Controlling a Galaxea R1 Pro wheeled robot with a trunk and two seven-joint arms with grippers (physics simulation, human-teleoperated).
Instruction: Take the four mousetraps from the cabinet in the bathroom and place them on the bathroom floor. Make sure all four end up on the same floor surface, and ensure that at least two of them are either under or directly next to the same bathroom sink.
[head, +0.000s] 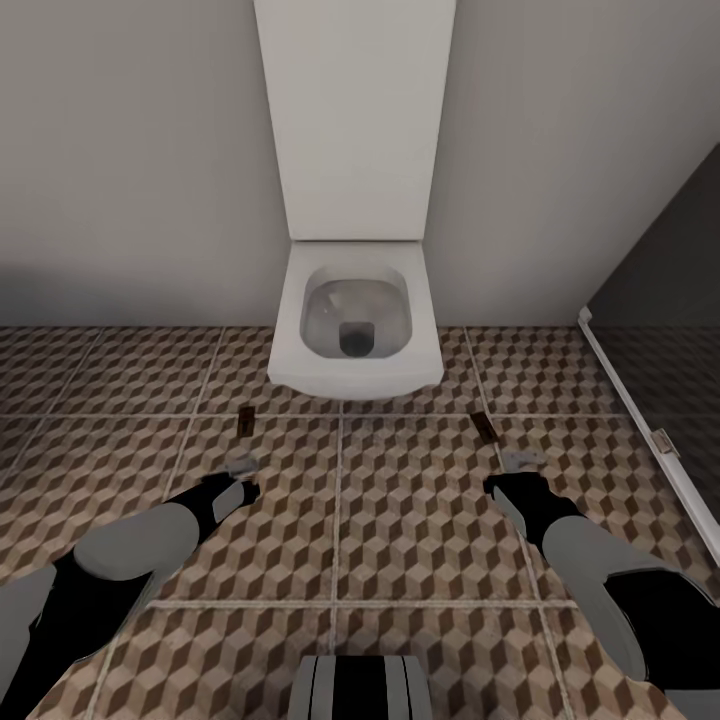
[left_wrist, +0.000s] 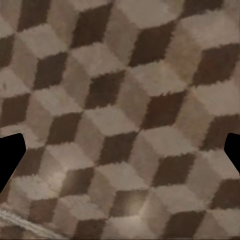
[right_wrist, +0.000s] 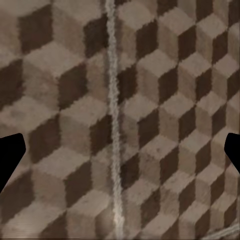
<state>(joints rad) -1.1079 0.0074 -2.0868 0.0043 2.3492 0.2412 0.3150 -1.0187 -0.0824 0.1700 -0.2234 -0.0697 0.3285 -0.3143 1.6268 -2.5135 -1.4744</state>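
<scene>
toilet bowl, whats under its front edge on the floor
Under the toilet bowl lies patterned bathroom floor. Two small dark mousetraps lie just beyond its front corners: one at its left, one at its right. The floor directly beneath the bowl is hidden.

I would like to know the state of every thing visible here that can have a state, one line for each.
Toilet: lid up, bowl open.
Left mousetrap: lying flat on the bathroom floor, left of the toilet.
Right mousetrap: lying flat on the floor, right of the toilet.
Left gripper: open, holding nothing, low over the tiles.
Right gripper: open, holding nothing, low over the tiles.
</scene>
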